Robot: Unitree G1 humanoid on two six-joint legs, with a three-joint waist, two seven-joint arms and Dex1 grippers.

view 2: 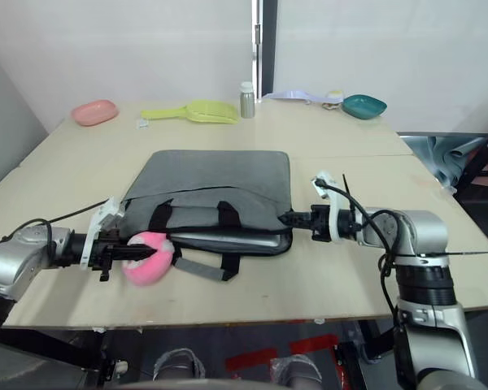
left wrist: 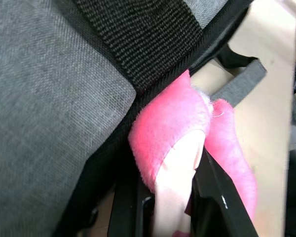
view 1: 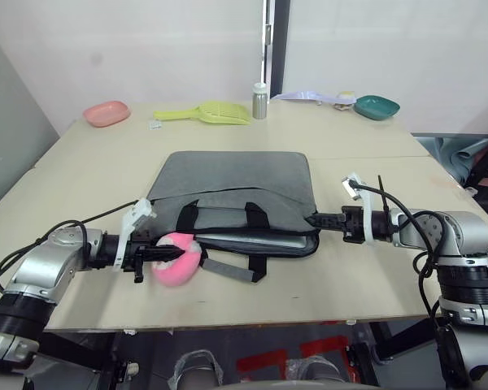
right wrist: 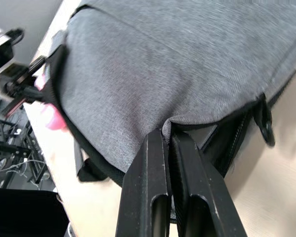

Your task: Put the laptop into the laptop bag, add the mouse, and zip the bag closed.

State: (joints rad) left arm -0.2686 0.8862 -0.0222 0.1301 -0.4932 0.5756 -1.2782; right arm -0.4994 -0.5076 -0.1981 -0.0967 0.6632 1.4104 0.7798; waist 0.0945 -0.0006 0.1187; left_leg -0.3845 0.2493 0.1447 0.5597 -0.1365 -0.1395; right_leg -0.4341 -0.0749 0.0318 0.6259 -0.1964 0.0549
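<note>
The grey laptop bag lies flat mid-table, its zipper open along the near side and its handles toward me. The silver laptop shows as a thin edge inside the opening. At the bag's near left corner my left gripper is shut on a round pink plush toy, pressed against the bag's mouth. My right gripper is shut on the bag's upper fabric edge at the near right corner. The mouse is out of view.
Along the table's far edge stand a pink bowl, a yellow-green scoop, a small metal bottle, a pale brush and a teal bowl. The table's front edge runs just below the bag.
</note>
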